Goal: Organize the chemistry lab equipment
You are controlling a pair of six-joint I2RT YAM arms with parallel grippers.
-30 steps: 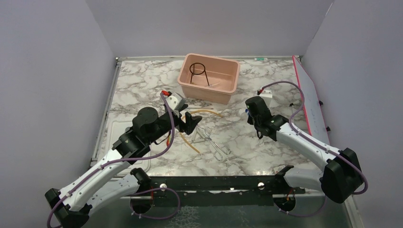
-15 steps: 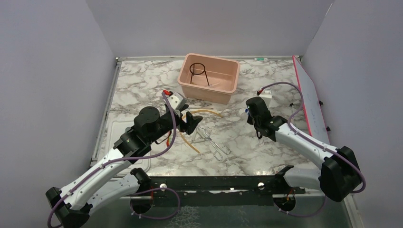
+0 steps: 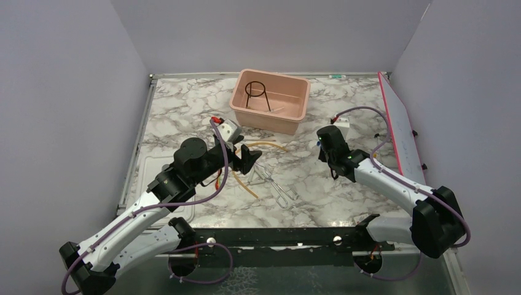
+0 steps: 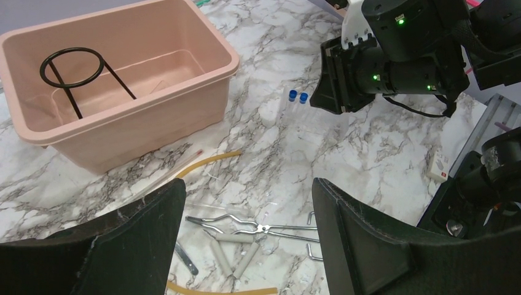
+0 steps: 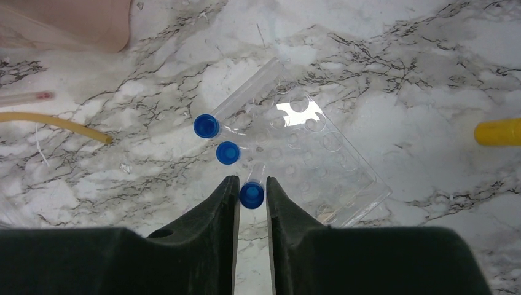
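Note:
My left gripper (image 3: 246, 156) is open and empty, hovering above the silver tongs (image 3: 278, 185); in the left wrist view it (image 4: 247, 185) frames the tongs (image 4: 264, 228), with the curved tan rubber tube (image 4: 209, 161) just beyond. My right gripper (image 3: 321, 145) is slightly open around a clear tube with a blue cap (image 5: 252, 194) at the edge of a clear plastic rack (image 5: 325, 163). Two more blue-capped tubes (image 5: 206, 126) stand in the rack. The black wire ring stand (image 3: 255, 92) stands inside the pink tub (image 3: 289, 114). A thin red-tipped rod (image 5: 27, 97) lies left.
A flat white lid (image 3: 153, 175) lies at the left edge under the left arm. A white board with a pink edge (image 3: 402, 132) leans along the right side. A yellow piece (image 5: 497, 132) lies right of the rack. A dark spatula tip (image 4: 186, 259) lies by the tongs.
My right gripper has edged slightly left and away from the near edge with the tube. My left gripper has not moved.

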